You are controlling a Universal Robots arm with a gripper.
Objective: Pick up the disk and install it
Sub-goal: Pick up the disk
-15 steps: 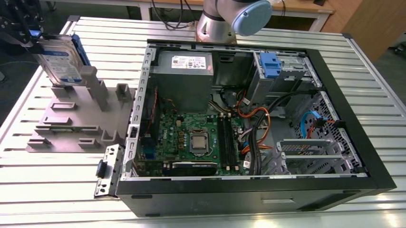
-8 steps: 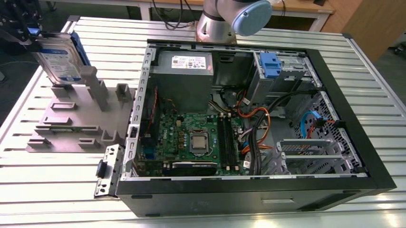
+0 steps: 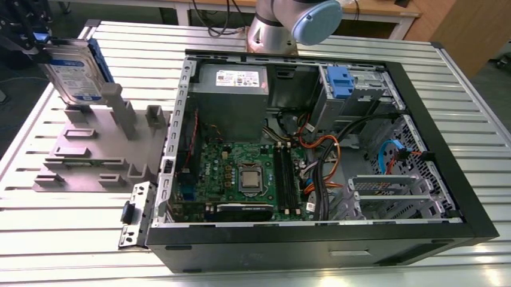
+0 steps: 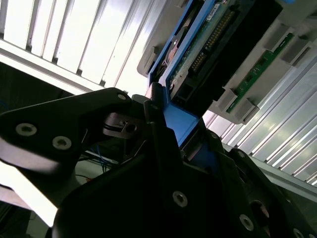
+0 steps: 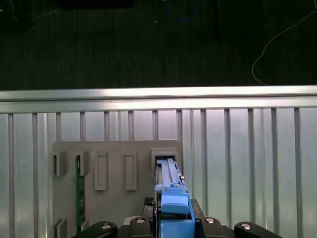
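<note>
Black pincer (image 4: 176, 131) fingers sit closed on the blue plastic bracket at the upper end of the disk (image 3: 70, 69). Nothing but that bracket lies between them. The metal body of the drive hangs below the grip, upright, with its circuit-board side showing in the second wrist view.

In the first wrist view the disk's lower edge is at the mouth of a slot in the grey holder (image 3: 96, 149). I cannot tell whether it has cleared the slot walls. That, to my eye, is the first hazard: any sideways pull while the edge is in the slot could wedge it, or drag the holder across the slatted counter (image 3: 80, 239).

The second is the hold itself. Plastic flexes, and all the weight hangs under one end, so a quick swing might tilt the disk or let it slide between the fingers. A green board (image 5: 78, 188) stands in a slot well apart from it and looks safe.

Further out lies the open computer case (image 3: 319, 242). Its drive bay (image 3: 359, 89) sits beside a blue latch (image 3: 339, 81), with loose cables (image 3: 319, 149) close by. A tilted disk would likely jam on the bay rails or snag those wires.
</note>
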